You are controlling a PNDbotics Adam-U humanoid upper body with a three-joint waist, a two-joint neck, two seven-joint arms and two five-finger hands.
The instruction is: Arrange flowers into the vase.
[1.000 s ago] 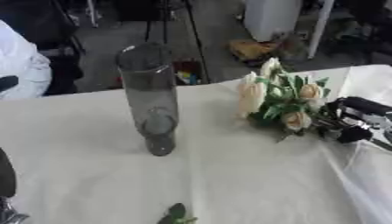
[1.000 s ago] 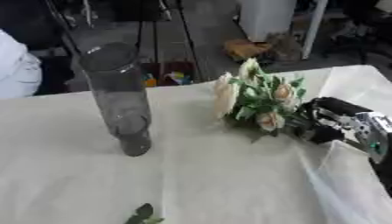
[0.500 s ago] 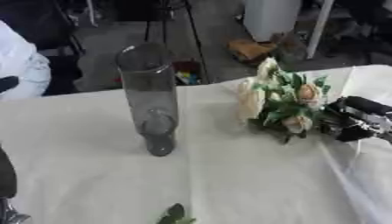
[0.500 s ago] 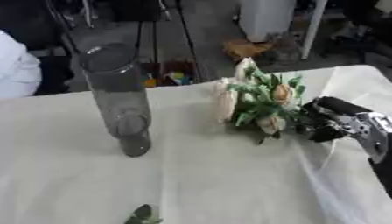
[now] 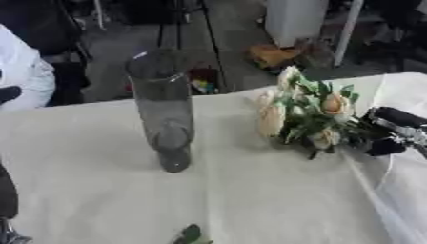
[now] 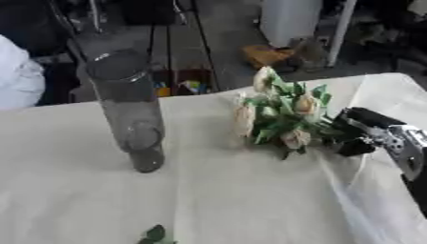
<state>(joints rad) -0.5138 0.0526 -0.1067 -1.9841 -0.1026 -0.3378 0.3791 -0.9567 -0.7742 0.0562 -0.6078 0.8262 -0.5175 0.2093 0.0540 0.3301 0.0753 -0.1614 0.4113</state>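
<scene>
One tall clear glass cylinder vase (image 5: 163, 112) stands upright left of centre on the cream tablecloth (image 5: 100, 190), and no writing or label can be read anywhere. At the right of the frame the robot's black and silver right hand (image 6: 367, 136) has its fingers curled round the stems of a bunch of cream roses with green leaves (image 6: 279, 116), blooms pointing toward the vase but well apart from it. A small green leaf sprig (image 5: 190, 234) lies at the bottom edge.

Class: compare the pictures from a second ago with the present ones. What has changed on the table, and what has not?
Little changed. The robot's black right hand has closed round the stems of the bunch of cream roses with green leaves, which sits slightly higher and nearer the table's far edge. The tall clear glass vase and the green leaf at the near edge stayed put.
</scene>
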